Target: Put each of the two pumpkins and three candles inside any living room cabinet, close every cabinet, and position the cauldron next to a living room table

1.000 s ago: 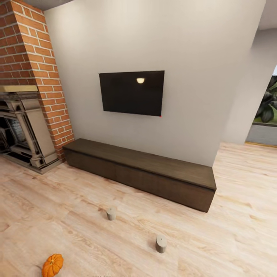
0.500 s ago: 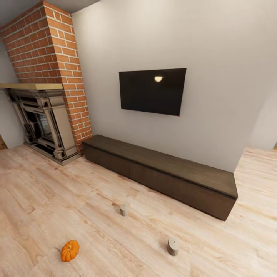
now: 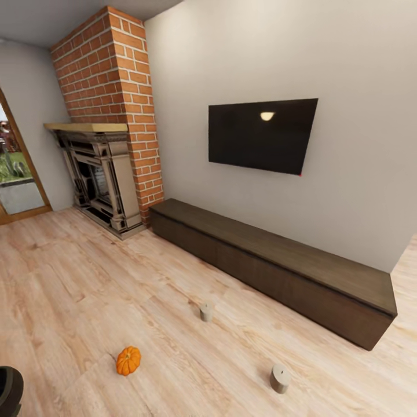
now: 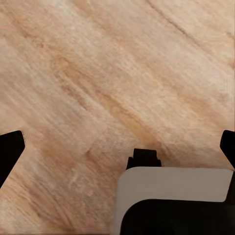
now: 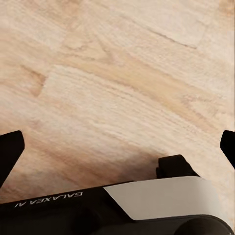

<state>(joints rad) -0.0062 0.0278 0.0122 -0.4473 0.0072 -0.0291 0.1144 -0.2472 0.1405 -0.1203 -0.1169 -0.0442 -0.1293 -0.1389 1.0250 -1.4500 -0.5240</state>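
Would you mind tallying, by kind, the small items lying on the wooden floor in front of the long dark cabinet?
Pumpkins: 1, the orange pumpkin.
Candles: 2, the nearer candle and the farther candle.
Total: 3 items on the floor, all apart from the cabinet.

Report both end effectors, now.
Left end effector: open, holding nothing, over bare floor.
Right end effector: open, holding nothing, also over floor.

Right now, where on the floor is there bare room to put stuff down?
Bare wood floor lies between the fireplace and the pumpkin. Another patch sits between the two candles. Nothing looks crowded; the cabinet fills the wall side.
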